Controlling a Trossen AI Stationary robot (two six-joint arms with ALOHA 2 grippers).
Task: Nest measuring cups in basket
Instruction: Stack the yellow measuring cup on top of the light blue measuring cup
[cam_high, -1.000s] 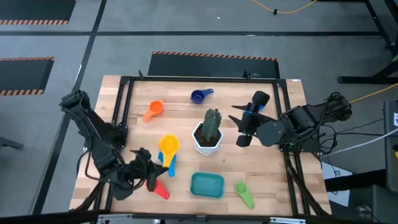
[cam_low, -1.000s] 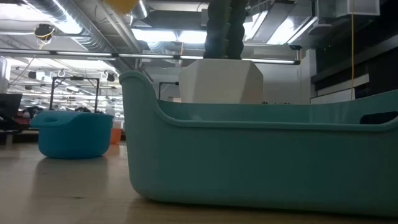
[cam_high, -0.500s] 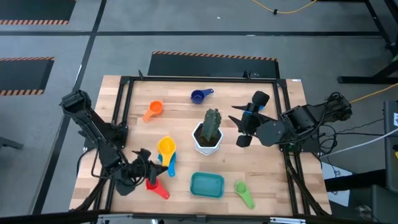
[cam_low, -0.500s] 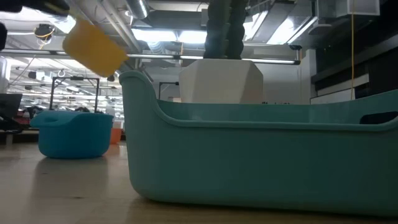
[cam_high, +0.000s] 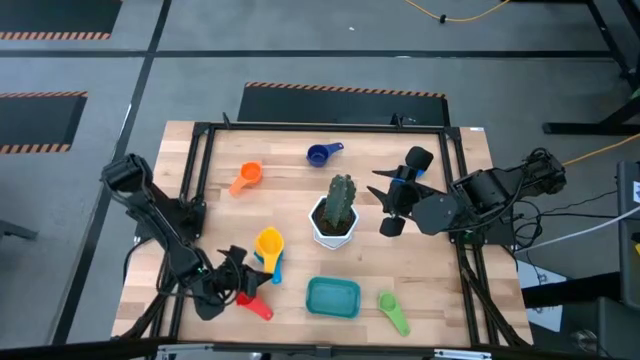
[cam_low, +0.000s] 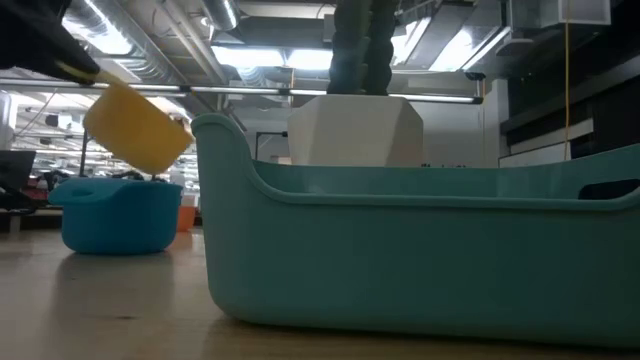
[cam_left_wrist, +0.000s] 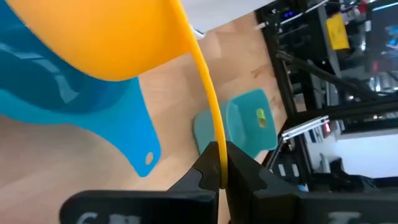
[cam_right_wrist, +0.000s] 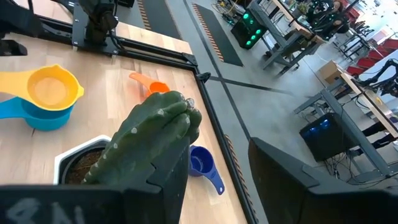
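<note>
My left gripper (cam_high: 242, 270) is shut on the yellow measuring cup (cam_high: 268, 241), which hangs tilted just above the light blue cup (cam_low: 115, 215) standing on the table. A red cup (cam_high: 256, 304) lies beside that gripper. The teal basket (cam_high: 332, 297) stands near the front edge with a green cup (cam_high: 393, 311) to its right. The orange cup (cam_high: 245, 177) and the dark blue cup (cam_high: 322, 153) lie at the far side. My right gripper (cam_high: 398, 203) hangs open, high, right of the cactus pot. My left gripper pinches the yellow cup's flat handle (cam_left_wrist: 216, 155) between its two fingers, which meet the handle's two flat faces near its free end. The fingers come from the table's near left, slanting a little down. The cup is lifted clear and tilted, its bowl (cam_left_wrist: 106, 37) over the light blue cup (cam_left_wrist: 62, 93).
A white pot with a green cactus (cam_high: 336, 214) stands at the table's middle, between the two arms. A black frame (cam_high: 320, 130) runs around the wooden table top. Bare wood lies between the basket and the pot.
My left gripper has gone down with the yellow cup and rolled its wrist. The cup has sunk from well above the table to just over the light blue cup, staying tilted and clear of the table.
</note>
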